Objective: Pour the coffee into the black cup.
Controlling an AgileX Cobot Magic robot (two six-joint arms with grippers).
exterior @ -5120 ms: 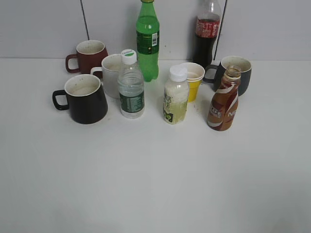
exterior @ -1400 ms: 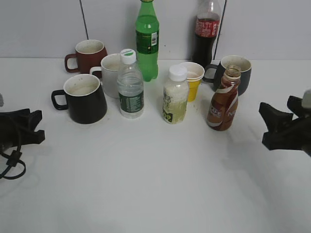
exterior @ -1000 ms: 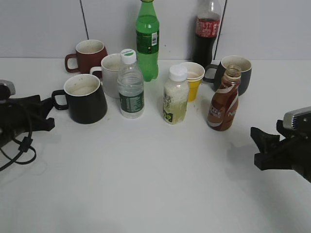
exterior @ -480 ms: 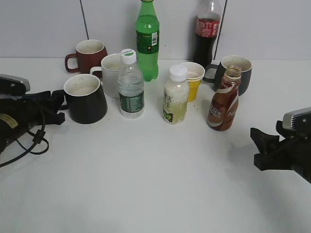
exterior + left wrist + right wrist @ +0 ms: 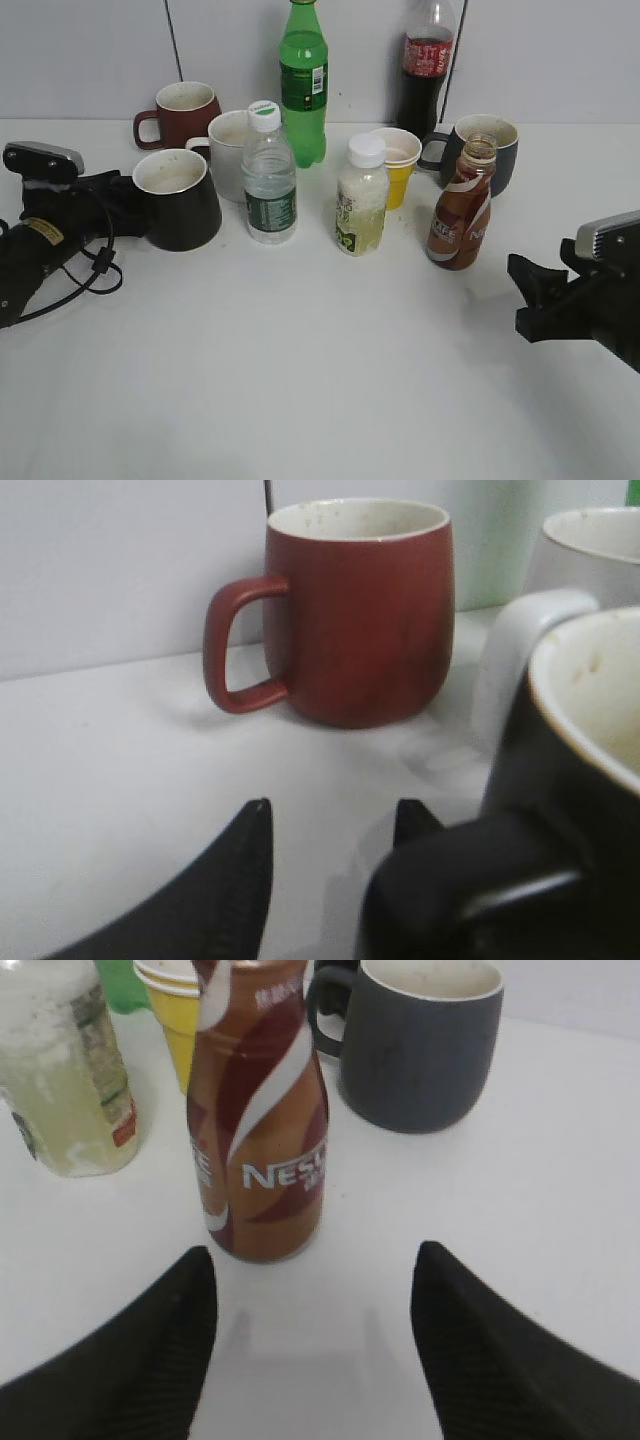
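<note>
Coffee (image 5: pixel 459 210) stands upright on the white table (image 5: pixel 320 380), in front of the dark grey mug (image 5: pixel 420 1045); my right gripper (image 5: pixel 310 1345) is spread wide and holds nothing; the bottle sits just past its two fingers, not touching them. My left gripper (image 5: pixel 330 855) is open too; its fingers sit on both sides of the handle of the black cup (image 5: pixel 180 198), but I can't tell if they touch it.
</note>
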